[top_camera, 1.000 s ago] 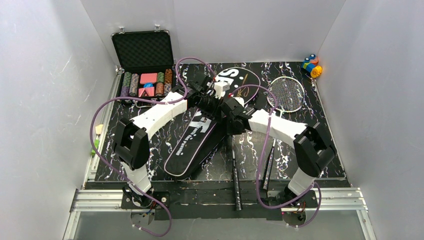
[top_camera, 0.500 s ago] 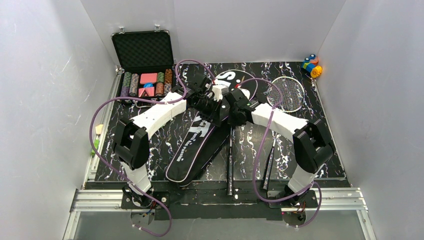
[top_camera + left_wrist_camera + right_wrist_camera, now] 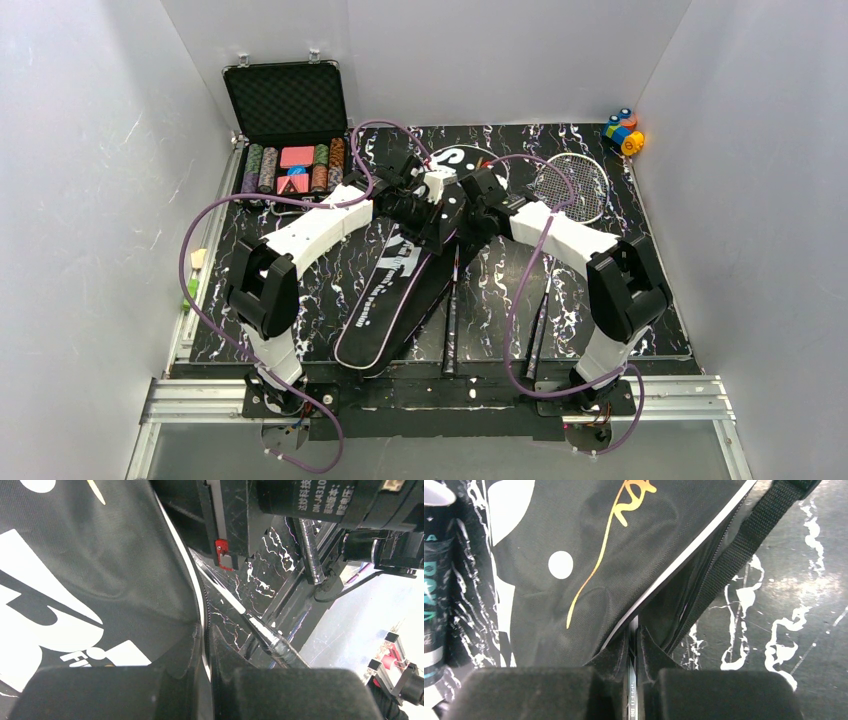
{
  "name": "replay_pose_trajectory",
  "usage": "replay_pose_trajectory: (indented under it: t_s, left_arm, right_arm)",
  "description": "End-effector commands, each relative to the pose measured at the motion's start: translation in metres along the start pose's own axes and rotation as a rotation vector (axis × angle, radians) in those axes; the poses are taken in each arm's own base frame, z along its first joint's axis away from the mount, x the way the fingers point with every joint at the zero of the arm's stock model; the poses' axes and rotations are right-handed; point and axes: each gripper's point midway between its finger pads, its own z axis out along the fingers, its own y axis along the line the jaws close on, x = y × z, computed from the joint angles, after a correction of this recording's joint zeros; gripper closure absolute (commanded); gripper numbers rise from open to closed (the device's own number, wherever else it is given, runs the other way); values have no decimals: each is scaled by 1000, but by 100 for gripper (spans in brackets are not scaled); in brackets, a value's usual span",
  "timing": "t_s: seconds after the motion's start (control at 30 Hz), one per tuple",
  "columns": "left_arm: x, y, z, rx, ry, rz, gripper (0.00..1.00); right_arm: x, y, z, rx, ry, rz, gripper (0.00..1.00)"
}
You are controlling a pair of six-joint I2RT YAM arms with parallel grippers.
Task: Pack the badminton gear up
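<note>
The black racket bag lies slantwise across the mat, its wide end far. My left gripper is shut on the bag's zip edge, where white piping runs between the pads. My right gripper is shut on the thin shaft of one racket. That shaft goes into the bag's open mouth, and the handle trails toward the near edge. A second racket lies on the mat to the right. The dark tube with teal lettering rests left of the bag. No shuttlecocks show.
An open black case of poker chips stands at the far left. Small colourful toy blocks sit in the far right corner. The bag's webbing strap lies beside its open edge. Grey walls close in on three sides.
My right gripper has moved away, sliding the racket deeper into the bag. The handle has swung left and the bag's narrow end has shifted slightly. The left gripper has kept its hold.
</note>
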Motion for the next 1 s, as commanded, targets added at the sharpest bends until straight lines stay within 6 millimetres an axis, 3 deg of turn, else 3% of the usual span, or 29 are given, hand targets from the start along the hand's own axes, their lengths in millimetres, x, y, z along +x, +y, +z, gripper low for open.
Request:
replay_pose_trajectory:
  t_s: [0.0,0.13,0.27,0.37,0.47,0.57,0.73,0.97]
  left_arm:
    - [5,-27,-6,109,14,15,100]
    - [2,-22,-4,92,5,23,100]
    - [-2,-19,-4,83,-7,22,100]
    - [-4,-16,-5,75,-10,19,100]
    - [-4,-12,-4,63,-9,14,100]
    - [-2,-7,-4,50,-11,22,100]
    - [2,6,-4,18,-17,17,100]
    - [6,22,-7,1,-21,-18,100]
  right_arm:
    - [-31,53,-9,-222,-80,58,79]
    - [-17,58,-16,-294,-34,41,61]
    - [-17,59,-29,-325,-23,21,55]
    - [-23,45,-43,-284,-44,19,54]
    - [-36,4,-55,-155,-83,51,48]
    - [-43,-52,-61,14,-107,76,28]
    - [-40,-143,-64,275,-81,152,23]
    - [-24,-196,-52,422,-33,208,23]
